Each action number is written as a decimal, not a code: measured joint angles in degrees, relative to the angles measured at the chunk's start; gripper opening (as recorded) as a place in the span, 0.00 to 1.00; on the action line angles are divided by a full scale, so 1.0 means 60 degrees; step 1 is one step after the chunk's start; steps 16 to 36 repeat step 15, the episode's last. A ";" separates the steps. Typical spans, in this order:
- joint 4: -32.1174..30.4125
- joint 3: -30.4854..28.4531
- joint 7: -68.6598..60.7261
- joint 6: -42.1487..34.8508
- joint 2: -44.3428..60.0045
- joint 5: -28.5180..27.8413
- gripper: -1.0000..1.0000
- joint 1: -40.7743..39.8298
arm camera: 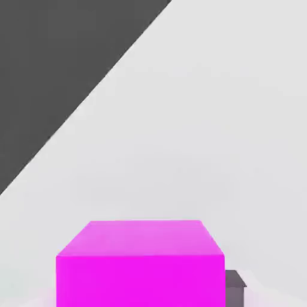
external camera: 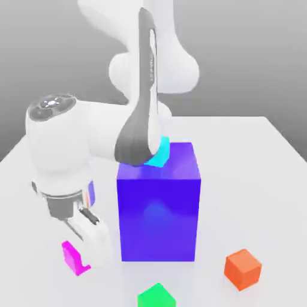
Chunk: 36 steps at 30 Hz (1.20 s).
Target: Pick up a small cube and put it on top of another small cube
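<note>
Surface: flat white table (external camera: 264,174), matte, with faint soft reflections under the objects. The far edge runs level across the exterior view; behind it is only a plain grey backdrop, dark near the table line and lighter higher up. In the hand view a dark grey wedge sits beyond the table's diagonal edge.

Gripper (external camera: 83,249) is low at the exterior view's left, fingers closed on the small cube (external camera: 74,258). The magenta-pink cube sits between the fingers right at the table surface; can't tell if it's touching or just clear. Hand view has the same cube (arm camera: 141,264) close up, with a dark finger pad (arm camera: 235,286) against one side.

Big blue block (external camera: 158,202) stands upright mid-table, just beside the gripper. A cyan cube (external camera: 159,153) rests on its top, partly hidden by the arm. Orange cube (external camera: 243,268) is near the front at the exterior view's right, and the green cube (external camera: 157,296) is at the front edge, cropped.
</note>
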 joint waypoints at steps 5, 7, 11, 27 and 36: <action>0.0434 0.0361 0.1841 -0.0420 -0.0076 -0.0278 0.00 0.0973; 0.0601 0.0504 0.2571 -0.0554 -0.0101 -0.0400 0.00 0.1338; 0.0741 0.0586 0.2840 0.0354 0.0914 -0.0365 0.00 0.1495; 0.0758 0.0625 0.2852 0.0619 0.1202 -0.0366 1.00 0.1472; 0.0758 0.0625 0.2852 0.0619 0.1202 -0.0366 1.00 0.1472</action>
